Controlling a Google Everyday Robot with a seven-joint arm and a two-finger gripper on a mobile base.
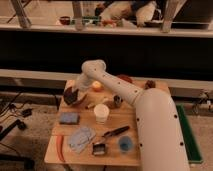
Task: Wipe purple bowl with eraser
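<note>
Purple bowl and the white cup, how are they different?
The purple bowl is dark, wide and shallow; the white cup is pale, narrow and taller. The purple bowl sits near the back left corner of the table; the white cup stands near the middle. The gripper is shut and down at the purple bowl, while nothing touches the white cup. Both are round and on the same wooden table.
</note>
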